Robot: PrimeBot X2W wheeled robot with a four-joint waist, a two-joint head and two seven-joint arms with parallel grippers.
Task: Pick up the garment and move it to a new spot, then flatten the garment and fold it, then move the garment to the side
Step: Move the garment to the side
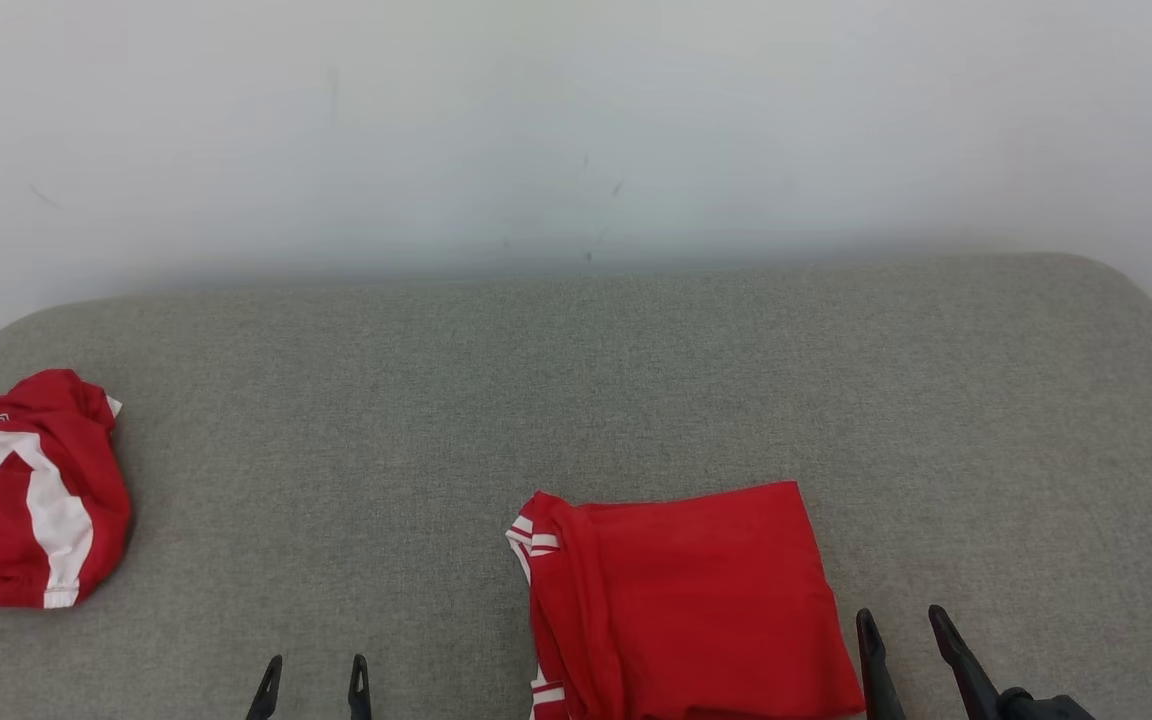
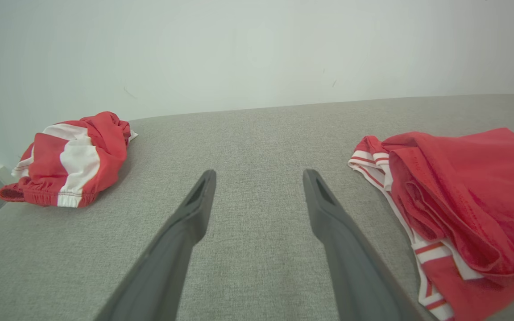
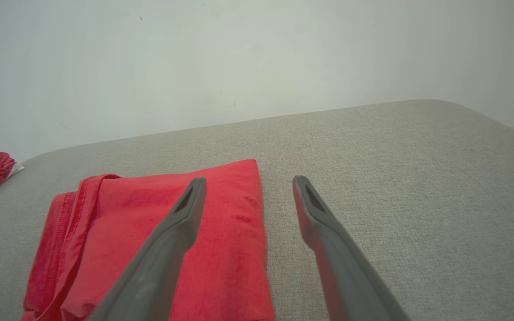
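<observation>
text: none legible | crumpled garment (image 1: pixel 26 490): small white mark, unreadable

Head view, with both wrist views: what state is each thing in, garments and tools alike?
Folded red garment: folded flat, lying on the grey cushion, not held.
Red-and-white garment: crumpled in a heap at the cushion's left edge, untouched.
Left tool: open, empty.
Right tool: open, empty, beside the folded garment's right edge.

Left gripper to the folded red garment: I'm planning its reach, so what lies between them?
Just bare grey cushion lies between the left gripper and the folded red garment, as the head and left wrist views show.
</observation>
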